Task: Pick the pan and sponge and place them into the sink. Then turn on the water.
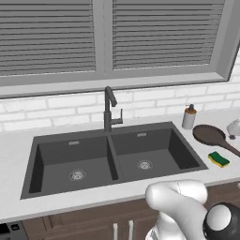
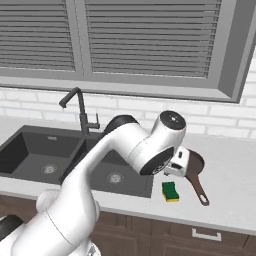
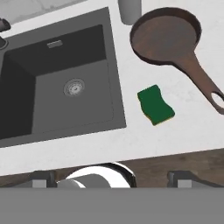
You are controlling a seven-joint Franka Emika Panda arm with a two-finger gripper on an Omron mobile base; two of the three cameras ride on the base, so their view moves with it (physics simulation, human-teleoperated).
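On the counter to the right of the sink [image 1: 29, 166], the pan [image 3: 164, 37] and sponge [image 3: 155, 105] both lie untouched, so nothing of my job is done: both basins are bare, and I see no water at the faucet [image 1: 109, 108]. All three steps are left, as I judge it. My gripper [image 3: 111, 180] hangs above the counter's front edge with fingers spread wide, clamped on nothing.

My hand view looks straight down and shows the sponge just beside the right basin, with the pan further back, its handle running toward the front edge past the sponge. The left base view gives the whole double sink, the faucet behind the divider and a soap bottle [image 1: 189, 117] by the pan. In the right base view my own arm covers much of the pan, and its lever looks, I think, up.
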